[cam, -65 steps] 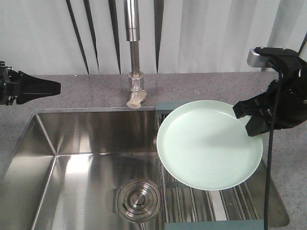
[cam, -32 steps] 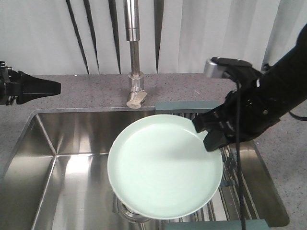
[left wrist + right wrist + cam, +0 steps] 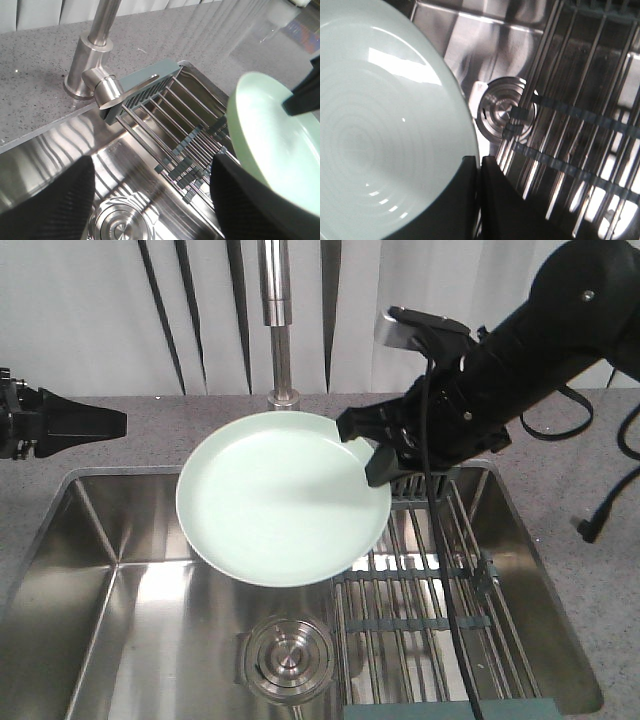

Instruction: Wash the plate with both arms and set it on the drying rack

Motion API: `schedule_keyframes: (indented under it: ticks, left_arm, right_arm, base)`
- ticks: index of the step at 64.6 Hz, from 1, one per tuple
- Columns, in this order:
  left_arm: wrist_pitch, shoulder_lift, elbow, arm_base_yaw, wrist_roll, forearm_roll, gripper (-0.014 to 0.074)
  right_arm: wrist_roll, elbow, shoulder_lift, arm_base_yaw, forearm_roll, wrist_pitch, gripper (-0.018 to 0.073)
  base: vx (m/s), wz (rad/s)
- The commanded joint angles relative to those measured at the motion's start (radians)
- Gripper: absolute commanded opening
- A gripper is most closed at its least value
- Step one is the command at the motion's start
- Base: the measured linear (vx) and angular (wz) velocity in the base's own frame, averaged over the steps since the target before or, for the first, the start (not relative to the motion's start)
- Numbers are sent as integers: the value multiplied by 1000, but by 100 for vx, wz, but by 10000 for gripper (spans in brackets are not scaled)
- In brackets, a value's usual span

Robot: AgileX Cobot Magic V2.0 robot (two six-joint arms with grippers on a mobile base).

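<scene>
The pale mint-green plate (image 3: 275, 495) hangs tilted over the sink, just below the faucet. My right gripper (image 3: 366, 454) is shut on its right rim. In the right wrist view the two black jaws (image 3: 479, 167) pinch the plate's edge (image 3: 385, 135). My left gripper (image 3: 112, 423) stays at the far left over the counter, apart from the plate. In the left wrist view its fingers (image 3: 55, 200) stand wide apart and empty, with the plate (image 3: 265, 135) at the right. The drying rack (image 3: 420, 590) lies in the sink's right half and holds nothing.
The steel faucet (image 3: 277, 300) stands behind the plate. A round drain strainer (image 3: 290, 655) sits in the sink floor (image 3: 150, 620), left of the rack. Grey speckled counter (image 3: 600, 570) surrounds the sink. A black cable hangs from the right arm across the rack.
My right arm has carried the plate left, from above the drying rack to over the sink below the faucet. The left arm has not moved.
</scene>
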Motion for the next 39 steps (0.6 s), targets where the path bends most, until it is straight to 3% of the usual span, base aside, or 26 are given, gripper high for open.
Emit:
schedule_keyframes:
  ticks: [1, 21, 32, 39]
  left_arm:
    - [43, -42, -21, 1, 3, -80, 471]
    - [43, -42, -21, 1, 3, -80, 471]
    - [43, -42, -21, 1, 3, -80, 471]
    - [43, -42, -21, 1, 3, -80, 471]
  right_arm:
    - [-1, -113, 12, -8, 31, -39, -10]
    - [56, -284, 89, -114, -59, -76, -10]
    - [46, -296, 80, -181, -120, 79, -10]
    - [37, -291, 71, -179, -151, 166, -10]
  base:
    - [0, 0]
    - [0, 0]
    - [0, 0]
    - [0, 0]
